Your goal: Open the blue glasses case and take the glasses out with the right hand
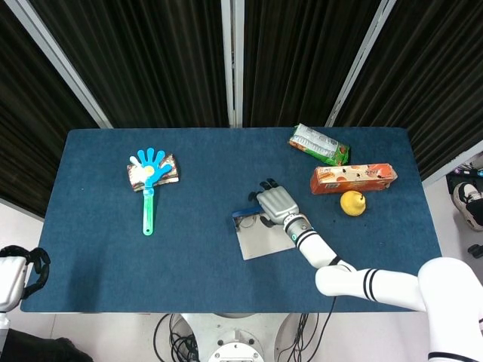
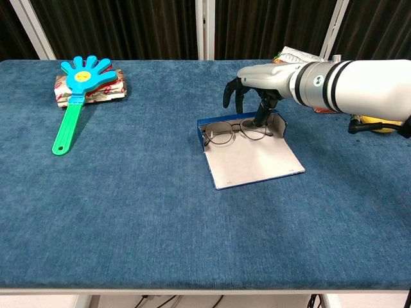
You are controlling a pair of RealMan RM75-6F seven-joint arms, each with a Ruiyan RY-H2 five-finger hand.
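Seemingly crosswise: glasses (image 2: 239, 133), left-to-right.

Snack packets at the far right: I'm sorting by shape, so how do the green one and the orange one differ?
The green packet is a soft crinkled pouch lying at a slant; the orange box is a rigid, longer carton lying nearly level, nearer the lemon. Both lie flat on the table.

The worktop (image 2: 128, 212) is covered with matt, slightly rough blue cloth. The glasses (image 2: 236, 133) have a thin metal frame. The glasses case (image 2: 253, 160) looks matt inside. The clapper (image 2: 76, 93) is smooth, glossy plastic. The right robot hand (image 2: 253, 82) has a smooth grey shell.
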